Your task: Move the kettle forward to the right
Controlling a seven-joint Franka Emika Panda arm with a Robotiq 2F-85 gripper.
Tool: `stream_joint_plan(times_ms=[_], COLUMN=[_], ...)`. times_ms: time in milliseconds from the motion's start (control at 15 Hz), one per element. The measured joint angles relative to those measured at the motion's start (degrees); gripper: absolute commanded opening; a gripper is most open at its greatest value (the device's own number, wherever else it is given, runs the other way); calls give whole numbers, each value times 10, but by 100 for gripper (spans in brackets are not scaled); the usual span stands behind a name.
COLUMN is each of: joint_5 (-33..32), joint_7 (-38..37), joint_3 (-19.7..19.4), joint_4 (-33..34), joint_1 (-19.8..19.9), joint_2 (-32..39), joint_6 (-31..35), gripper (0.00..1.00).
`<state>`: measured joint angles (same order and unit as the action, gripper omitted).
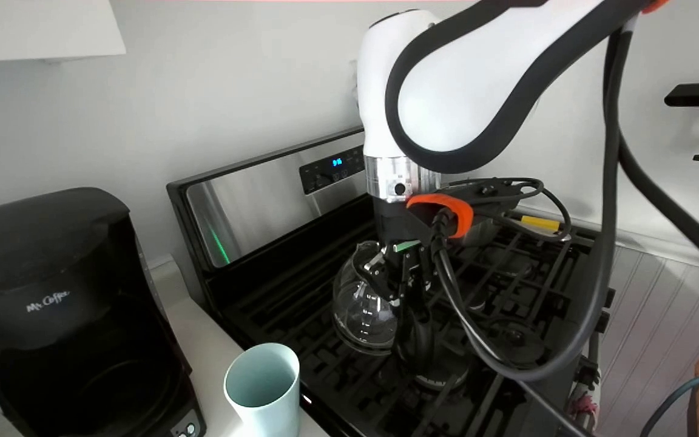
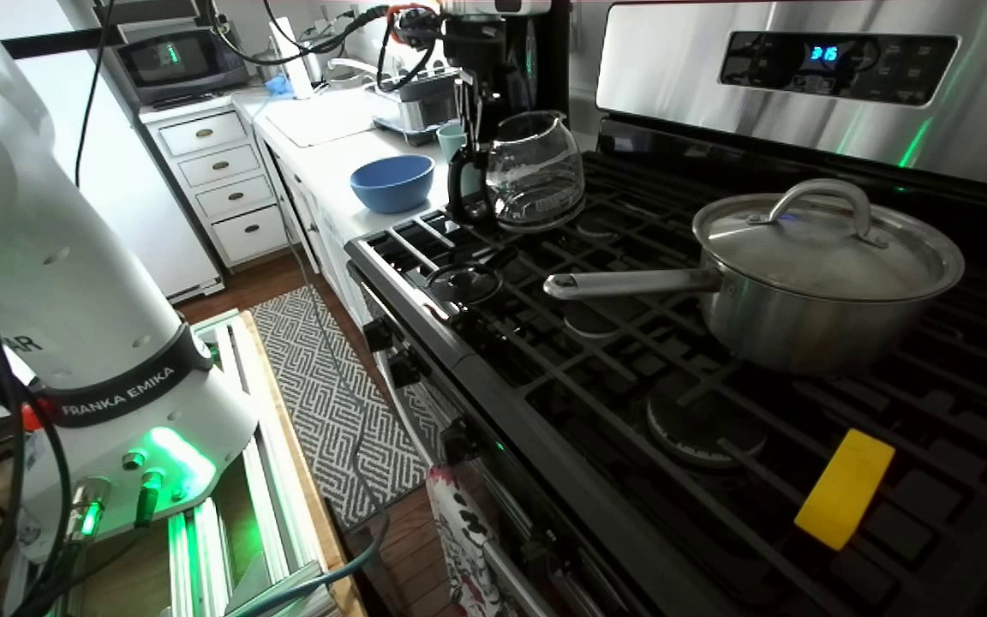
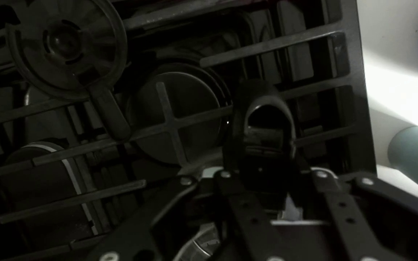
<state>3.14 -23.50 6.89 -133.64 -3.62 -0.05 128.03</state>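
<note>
In an exterior view, your stove [image 2: 502,403] fills the right half of the frame. Your arm [image 1: 459,91] occupies the upper right in an exterior view, with the black coffee maker [image 1: 52,267] at lower left. The lidded steel pot [image 2: 802,321] rests on the stove, right of frame. The glass kettle [image 1: 361,312] is just below frame centre, over the stove. Your gripper [image 3: 269,174] is at its black handle [image 1: 421,340]: the jaws stand either side of it, but you cannot tell whether they press. A pale blue cup [image 1: 267,388] stands at bottom, left of centre; a yellow oblong [image 2: 845,490] lies lower right.
</note>
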Motion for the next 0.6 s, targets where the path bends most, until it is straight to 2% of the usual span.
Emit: stream_joint_plan(times_ms=[600], joint_5=[-25], joint_7=[-1], joint_3=[0], joint_4=[-1], joint_1=[-9], joint_2=[-7], joint_6=[0], gripper=[8])
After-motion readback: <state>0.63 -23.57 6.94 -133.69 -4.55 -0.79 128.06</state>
